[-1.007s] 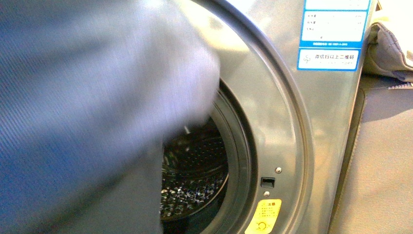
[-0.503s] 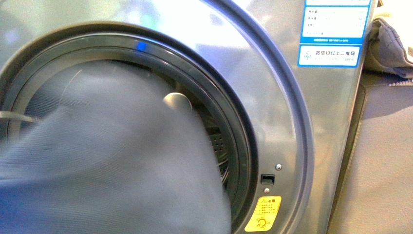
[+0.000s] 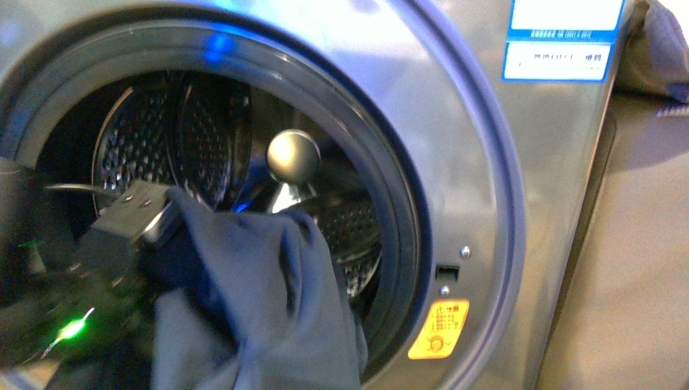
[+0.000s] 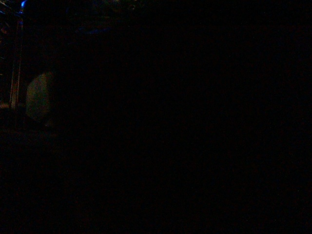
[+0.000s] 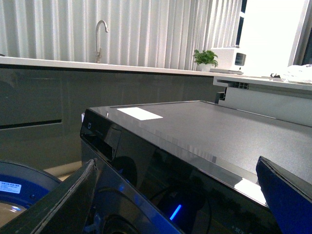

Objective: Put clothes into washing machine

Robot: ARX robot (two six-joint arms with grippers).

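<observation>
The washing machine [image 3: 455, 146] fills the front view, its round porthole open onto the perforated drum [image 3: 162, 138]. The dark navy clothes [image 3: 260, 301] hang in a heap over the lower part of the opening, partly inside the gasket. My left gripper [image 3: 158, 215] reaches into the porthole from the left, shut on the upper edge of the clothes. The left wrist view is dark. In the right wrist view my right gripper [image 5: 176, 163] is open and holds nothing, hovering above the washing machine [image 5: 204, 131] near its front top edge.
A rounded metal bulge [image 3: 292, 156] stands out inside the drum. A blue-white label [image 3: 561, 49] and a yellow sticker [image 3: 439, 329] mark the front panel. A folded cloth [image 3: 658, 49] lies at the upper right. Behind the machine runs a counter with a tap [image 5: 100, 34].
The clothes, which covered most of the view, have dropped and moved into the porthole. The drum and my left arm now show in the opening.
</observation>
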